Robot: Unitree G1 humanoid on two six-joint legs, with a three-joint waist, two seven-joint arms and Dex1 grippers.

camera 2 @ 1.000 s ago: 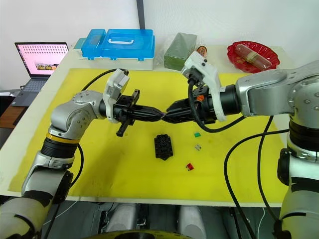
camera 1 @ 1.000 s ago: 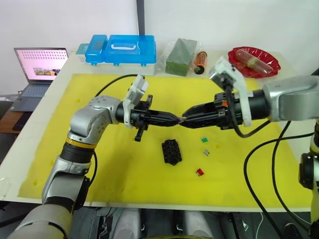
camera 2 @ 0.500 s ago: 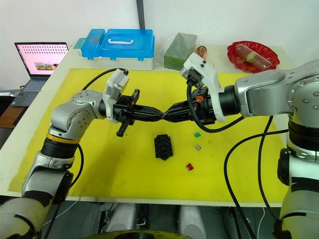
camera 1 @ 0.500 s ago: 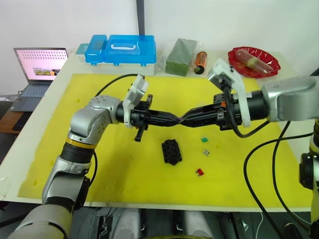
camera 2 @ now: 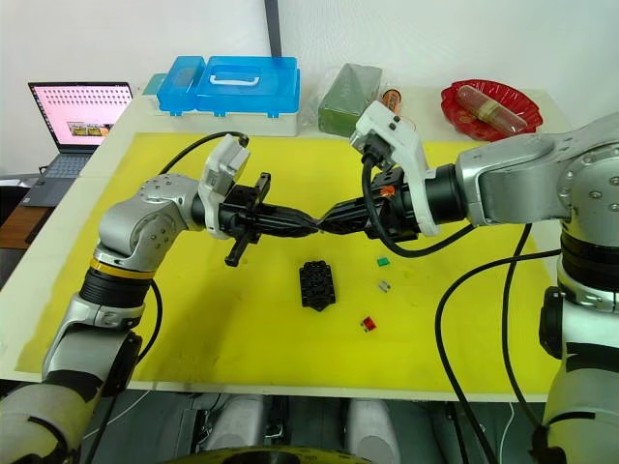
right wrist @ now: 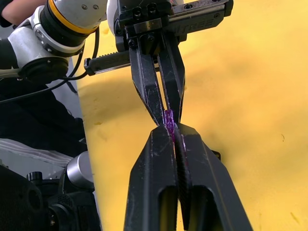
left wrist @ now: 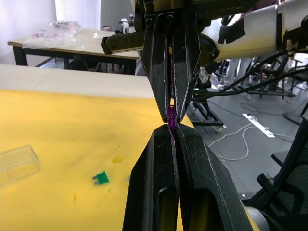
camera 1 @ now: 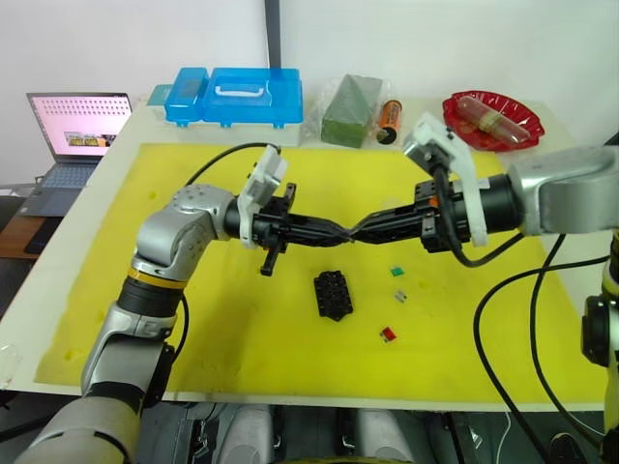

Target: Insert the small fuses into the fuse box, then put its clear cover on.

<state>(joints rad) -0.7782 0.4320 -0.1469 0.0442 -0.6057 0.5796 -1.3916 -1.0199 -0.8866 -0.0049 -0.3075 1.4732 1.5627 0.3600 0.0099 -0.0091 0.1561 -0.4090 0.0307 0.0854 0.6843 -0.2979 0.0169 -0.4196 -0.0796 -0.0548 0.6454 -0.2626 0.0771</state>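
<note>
— State of the handover? Both claws pinched on the purple fuse (left wrist: 171,117), left gripper (camera 1: 340,231) tip to tip with right gripper (camera 1: 354,233), above the yellow mat (camera 1: 222,319).

— Release one side only, then down to the fuse box (camera 1: 333,294) at 6 o'clock, blades first.

L gripper (camera 2: 311,226) & R gripper (camera 2: 327,223) tip-to-tip above fuse box (camera 2: 315,285), yellow mat (camera 2: 193,319).

From head height we look forward and down through both eye views over the yellow mat (camera 1: 193,329). Each wrist view looks close along its own fingers. All four views share the purple fuse (left wrist: 171,117) where the fingertips meet.
</note>
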